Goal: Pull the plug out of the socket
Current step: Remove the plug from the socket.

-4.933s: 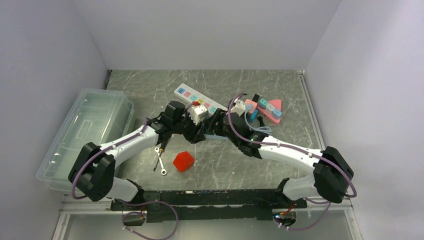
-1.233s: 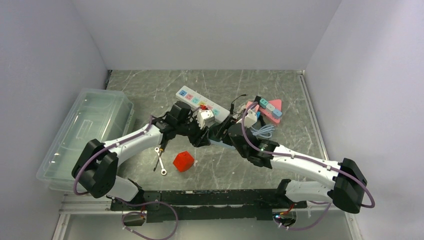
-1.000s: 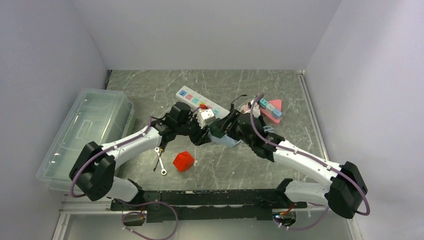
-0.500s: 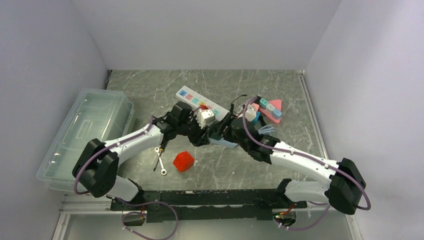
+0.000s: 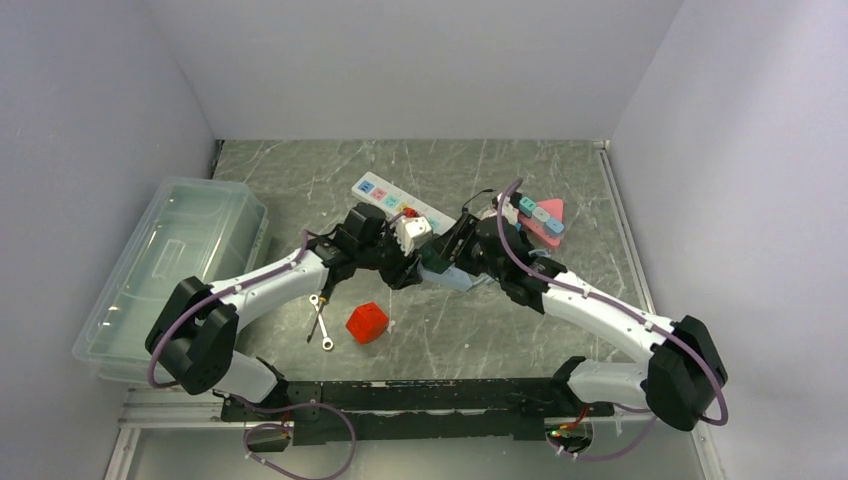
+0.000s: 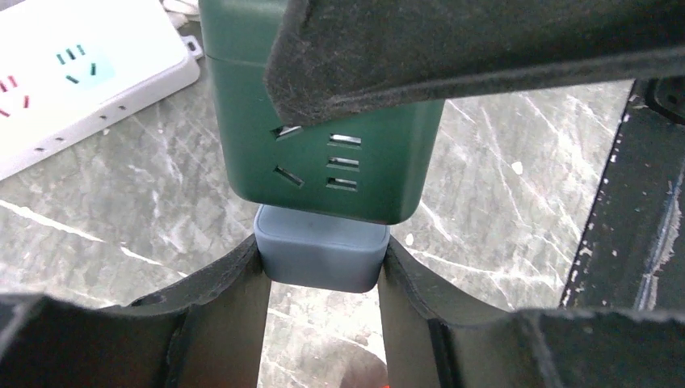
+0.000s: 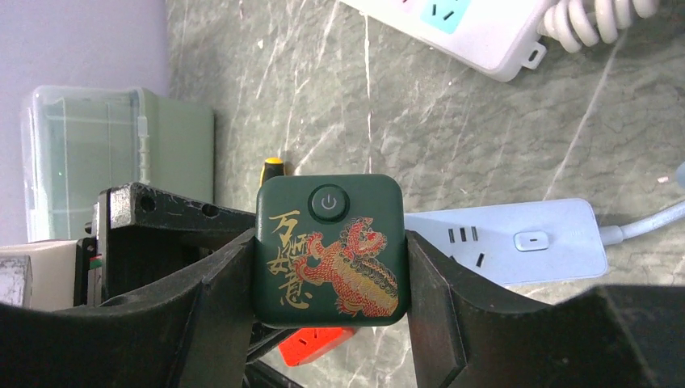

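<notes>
Open bench [image 5: 290, 170] lay toward the back wall and along the near edge, and the two arms met mid-bench. The right gripper [image 7: 329, 267] pinched the green cube adapter [image 7: 329, 242]. The left gripper [image 6: 321, 263] clamped the end of the pale blue power strip [image 6: 319, 257], with the adapter seated against it. One white power strip [image 5: 398, 203] lay close behind. One pink foam wedge [image 5: 545, 222] sat to the right, one red block [image 5: 367, 322] and one wrench [image 5: 321, 322] nearer the bases, and one clear bin [image 5: 170, 270] at the left edge.

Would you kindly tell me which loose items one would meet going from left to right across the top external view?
Clear plastic bin → wrench → red block → pink triangular piece.
</notes>
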`<state>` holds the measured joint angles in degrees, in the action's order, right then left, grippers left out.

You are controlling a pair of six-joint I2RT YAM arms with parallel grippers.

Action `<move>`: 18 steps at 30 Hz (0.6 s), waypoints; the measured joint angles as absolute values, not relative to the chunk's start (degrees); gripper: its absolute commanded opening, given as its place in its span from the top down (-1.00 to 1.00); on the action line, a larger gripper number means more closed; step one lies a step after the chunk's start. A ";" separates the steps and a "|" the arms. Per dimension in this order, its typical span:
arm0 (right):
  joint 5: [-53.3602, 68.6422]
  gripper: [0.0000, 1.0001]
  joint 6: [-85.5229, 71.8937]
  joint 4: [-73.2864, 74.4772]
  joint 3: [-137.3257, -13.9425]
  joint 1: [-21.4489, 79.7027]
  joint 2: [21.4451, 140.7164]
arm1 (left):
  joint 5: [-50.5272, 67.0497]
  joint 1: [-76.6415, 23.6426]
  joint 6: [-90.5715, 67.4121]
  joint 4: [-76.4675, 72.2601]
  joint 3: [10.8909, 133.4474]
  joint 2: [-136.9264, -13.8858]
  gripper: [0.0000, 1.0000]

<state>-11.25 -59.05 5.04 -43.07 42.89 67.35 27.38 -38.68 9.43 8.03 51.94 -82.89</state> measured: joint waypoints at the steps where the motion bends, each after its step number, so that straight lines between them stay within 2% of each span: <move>1: -9.43 1.00 -58.46 5.19 -43.72 41.69 68.03 | 26.55 -38.87 9.39 7.62 51.94 -82.89 1.00; 7: -5.50 1.00 -55.90 5.63 -45.39 39.97 69.76 | 24.56 -39.11 9.23 7.55 51.94 -82.89 1.00; 18: -8.27 1.00 -55.42 7.40 -44.77 39.88 65.45 | 26.92 -38.76 8.29 5.87 53.39 -83.48 1.00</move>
<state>-8.27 -55.42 7.40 -44.77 39.88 65.45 26.92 -38.76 8.29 5.87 53.39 -83.48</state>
